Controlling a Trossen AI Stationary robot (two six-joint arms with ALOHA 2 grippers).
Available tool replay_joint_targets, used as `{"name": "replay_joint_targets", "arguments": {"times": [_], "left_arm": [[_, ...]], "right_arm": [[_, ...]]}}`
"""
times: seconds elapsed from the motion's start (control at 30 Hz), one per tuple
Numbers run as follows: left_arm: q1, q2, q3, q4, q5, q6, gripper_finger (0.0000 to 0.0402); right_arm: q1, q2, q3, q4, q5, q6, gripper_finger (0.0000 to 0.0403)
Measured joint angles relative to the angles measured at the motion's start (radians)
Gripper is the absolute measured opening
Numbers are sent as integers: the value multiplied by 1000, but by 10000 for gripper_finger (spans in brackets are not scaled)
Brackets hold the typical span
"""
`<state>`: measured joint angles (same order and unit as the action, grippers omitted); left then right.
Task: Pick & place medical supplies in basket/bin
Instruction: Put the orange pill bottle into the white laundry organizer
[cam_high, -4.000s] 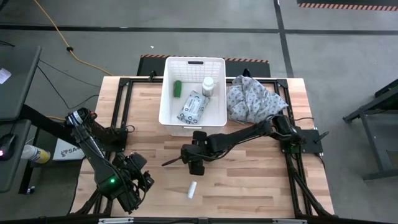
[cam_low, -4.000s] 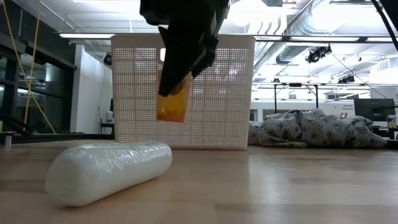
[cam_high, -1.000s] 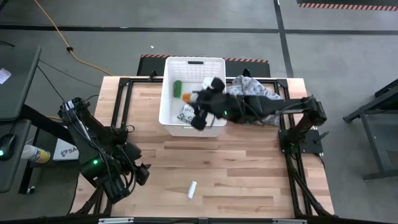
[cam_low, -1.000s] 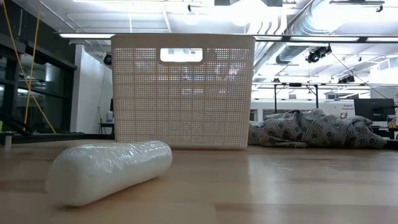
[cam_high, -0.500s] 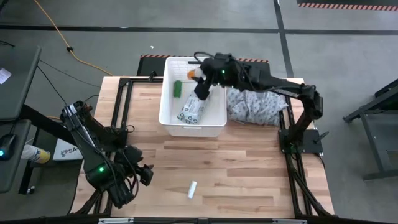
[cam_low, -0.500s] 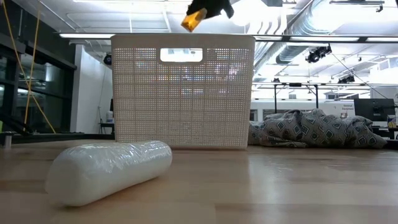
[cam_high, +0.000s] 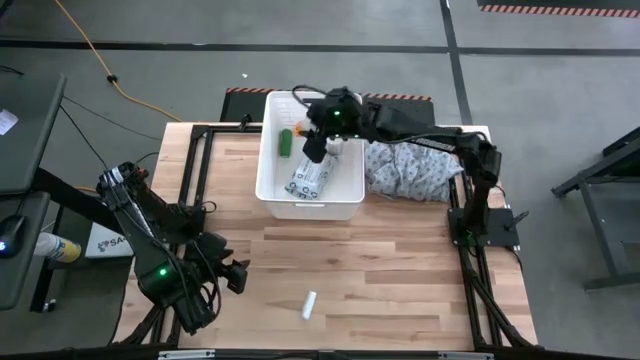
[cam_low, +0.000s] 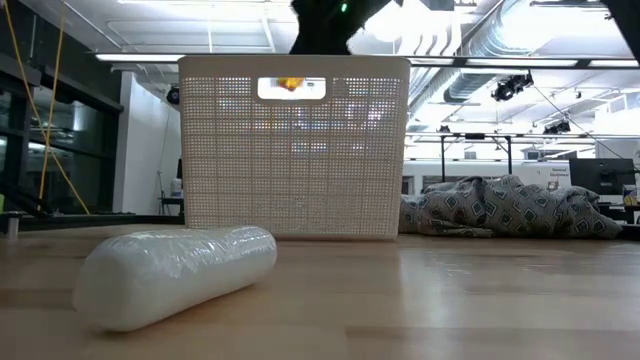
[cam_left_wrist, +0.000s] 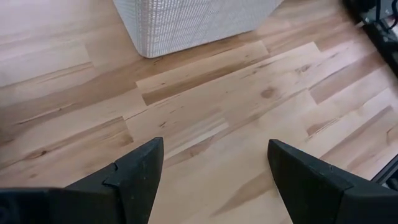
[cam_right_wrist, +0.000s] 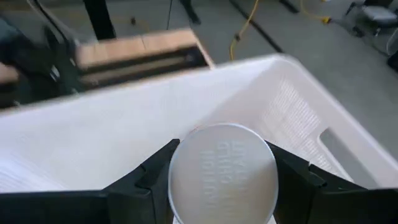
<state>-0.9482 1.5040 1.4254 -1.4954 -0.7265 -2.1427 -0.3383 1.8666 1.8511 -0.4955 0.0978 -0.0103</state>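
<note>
The white lattice bin (cam_high: 270, 170) stands at the table's far middle. Inside it lie a green cylinder (cam_high: 285, 142) and a grey-green wipes packet (cam_high: 310, 178); a white bottle (cam_high: 336, 149) shows partly under the arm. My right gripper (cam_high: 313, 140) reaches over the bin's far part, shut on an orange bottle (cam_high: 300, 129) with a white cap. In the low view the orange bottle (cam_low: 290, 83) shows through the bin's handle slot. A small white tube (cam_high: 309, 304) lies on its side near the table's near edge. My left gripper (cam_high: 237, 274) hovers open at the near left. My right gripper (cam_right_wrist: 222, 168) pinches the orange bottle between its two fingers (cam_right_wrist: 146, 180), one on each side just below the white cap (cam_right_wrist: 222, 155), which faces the wrist camera. It comes slanting down from above the bin's right. The bottle hangs over the bin, at about rim height.
A grey patterned cloth (cam_high: 405, 165) lies bunched against the bin's right side. Bare wooden table spreads between the bin and the near edge. The left wrist view shows a bin corner (cam_left_wrist: 186, 25) ahead of the open left gripper (cam_left_wrist: 214, 168).
My right gripper carried the orange bottle from low over the table in front of the bin toward its far part, then came down: the bottle stood above the rim half a second ago and now shows through the handle slot. It stayed shut.
</note>
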Motion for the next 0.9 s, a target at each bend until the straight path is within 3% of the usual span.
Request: {"name": "replay_joint_targets", "arguments": {"times": [0.37,0.9], "left_arm": [[32,0,0,0,2,-27,319],[187,0,0,8,49,131,319]], "right_arm": [[-84,108,0,8,-39,-35,186],[-141,210,-1,5,-131,-42,186]]}}
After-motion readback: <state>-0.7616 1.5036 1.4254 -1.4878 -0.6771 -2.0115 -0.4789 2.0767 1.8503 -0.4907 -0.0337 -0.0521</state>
